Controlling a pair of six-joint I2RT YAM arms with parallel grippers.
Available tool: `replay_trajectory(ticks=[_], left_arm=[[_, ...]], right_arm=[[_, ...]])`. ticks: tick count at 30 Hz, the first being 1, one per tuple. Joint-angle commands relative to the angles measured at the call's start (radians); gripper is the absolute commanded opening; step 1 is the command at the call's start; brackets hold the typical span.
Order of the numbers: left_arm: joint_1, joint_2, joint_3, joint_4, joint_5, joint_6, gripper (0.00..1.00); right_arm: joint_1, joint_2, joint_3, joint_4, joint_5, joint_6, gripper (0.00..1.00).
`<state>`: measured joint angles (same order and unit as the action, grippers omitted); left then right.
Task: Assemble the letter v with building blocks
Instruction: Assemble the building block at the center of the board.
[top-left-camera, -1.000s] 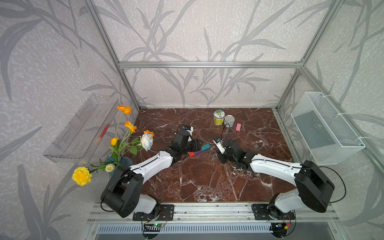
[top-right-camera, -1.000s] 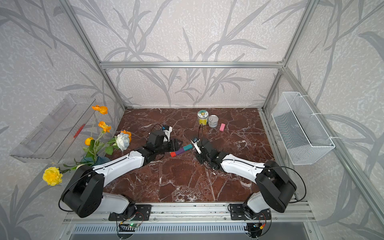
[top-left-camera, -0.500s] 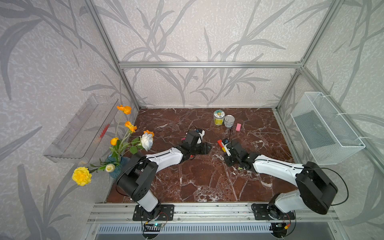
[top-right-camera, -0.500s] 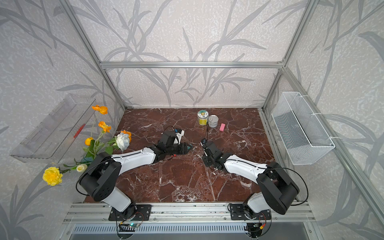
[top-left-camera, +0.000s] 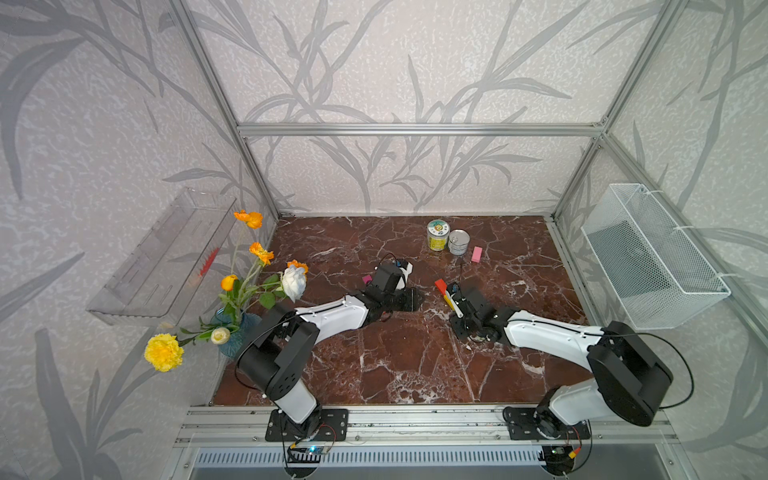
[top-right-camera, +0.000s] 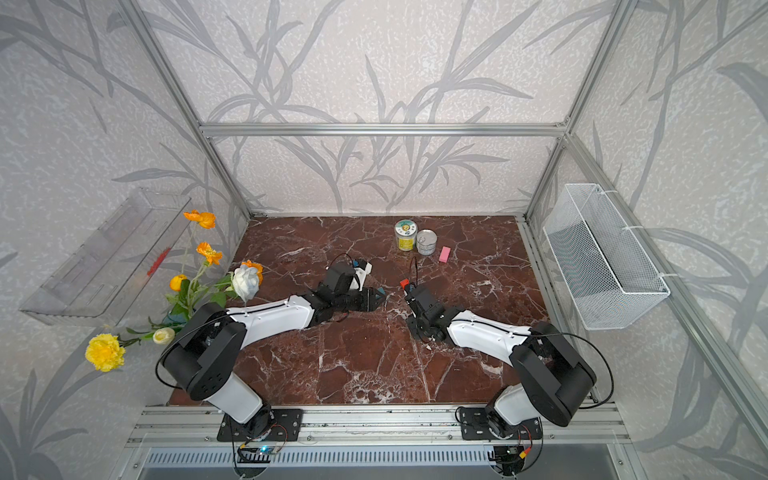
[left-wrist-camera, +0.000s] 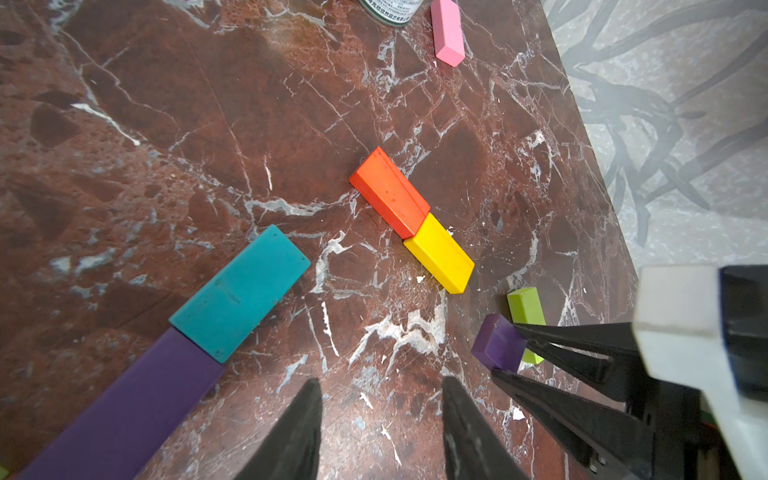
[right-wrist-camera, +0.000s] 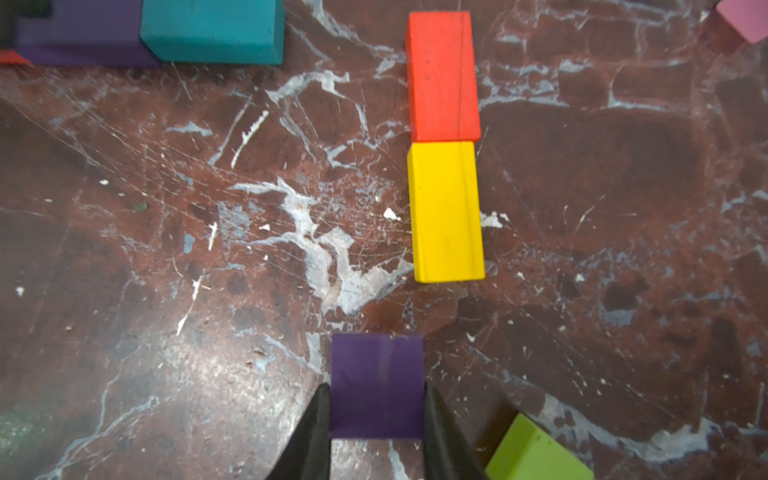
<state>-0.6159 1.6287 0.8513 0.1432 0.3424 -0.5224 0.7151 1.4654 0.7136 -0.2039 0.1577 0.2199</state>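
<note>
Marble tabletop (top-left-camera: 395, 365) carries building blocks (left-wrist-camera: 438, 253); leaf-patterned walls (top-left-camera: 415, 62).

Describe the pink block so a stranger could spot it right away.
At the back of the marble table, a yellow can and a silver can stand together. The pink block lies just beside the silver can, alone. It's the only pale pink piece.

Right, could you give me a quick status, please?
Right gripper shut on small purple block. Left gripper open, empty. Red block, yellow block abutting. Lime block close by.
</note>
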Motion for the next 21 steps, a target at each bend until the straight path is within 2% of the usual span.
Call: replay_trajectory(ticks=[1, 13, 16, 21], left_arm=[[-0.008, -0.001, 0.011, 0.014, 0.011, 0.022, 0.45], [-0.029, 0.019, 0.029, 0.019, 0.056, 0.043, 0.41], [-0.034, 0.022, 0.035, 0.018, 0.066, 0.047, 0.4], [-0.047, 0.036, 0.051, 0.008, 0.091, 0.062, 0.39]], right_arm=[[-0.003, 0.002, -0.019, -0.036, 0.026, 0.028, 0.25], [-0.023, 0.093, 0.046, -0.126, 0.072, 0.059, 0.29], [-0.028, 0.104, 0.056, -0.138, 0.066, 0.062, 0.34], [-0.029, 0.085, 0.049, -0.14, 0.058, 0.077, 0.52]])
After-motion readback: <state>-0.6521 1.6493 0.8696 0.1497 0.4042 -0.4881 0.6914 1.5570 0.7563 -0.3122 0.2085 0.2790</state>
